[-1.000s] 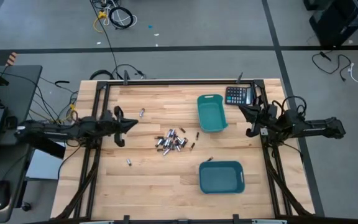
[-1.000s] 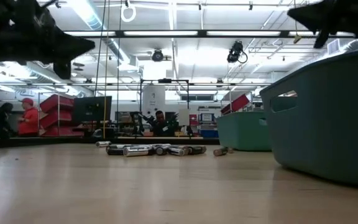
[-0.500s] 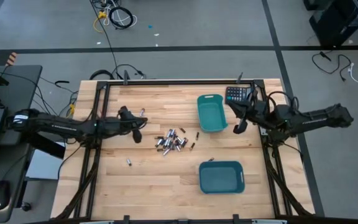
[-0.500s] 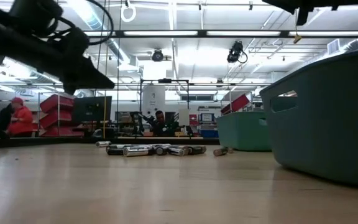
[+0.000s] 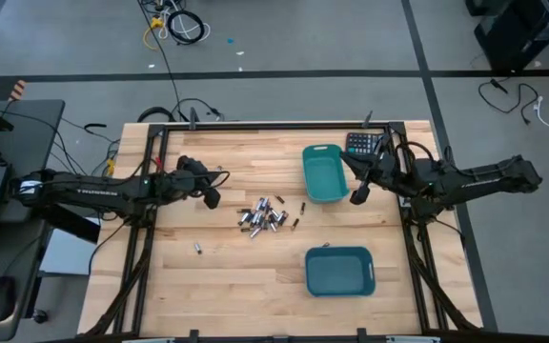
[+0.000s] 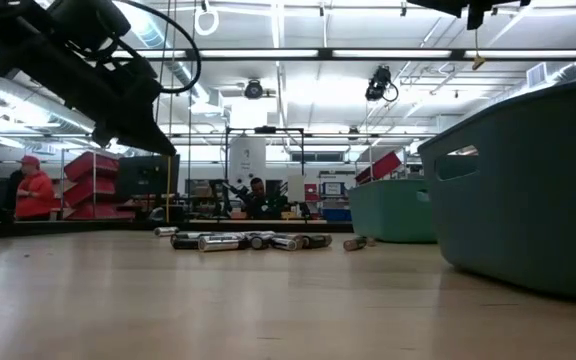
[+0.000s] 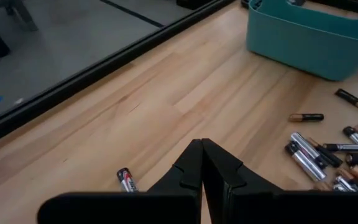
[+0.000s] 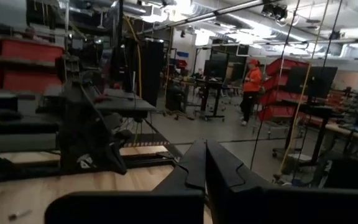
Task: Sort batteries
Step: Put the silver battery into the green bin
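Note:
The batteries [image 5: 263, 216] lie in a loose pile on the wooden table's middle, also seen in the low view [image 6: 248, 240] and the left wrist view [image 7: 328, 155]. Single cells lie apart from it: one close below my left fingers [image 7: 125, 180], one near the front left [image 5: 198, 249]. My left gripper [image 5: 211, 198] hangs shut and empty above the table, left of the pile, slanting down [image 7: 202, 146]. My right gripper [image 5: 355, 197] is shut and empty, raised beside the far teal bin and pointing about level into the room [image 8: 204, 149].
Two teal bins stand right of the pile, one far [image 5: 325, 173] and one near [image 5: 339, 271]. A black calculator [image 5: 362, 143] lies at the far right corner. A few stray cells [image 5: 303, 206] lie between pile and bins. People work in the room behind [image 6: 36, 190].
My left gripper has come down and shifted toward the table's far side, and has tipped from level to slanting down. My right gripper has moved toward the table's left, beside the far bin, and has risen. Both have stayed shut. The batteries have not moved.

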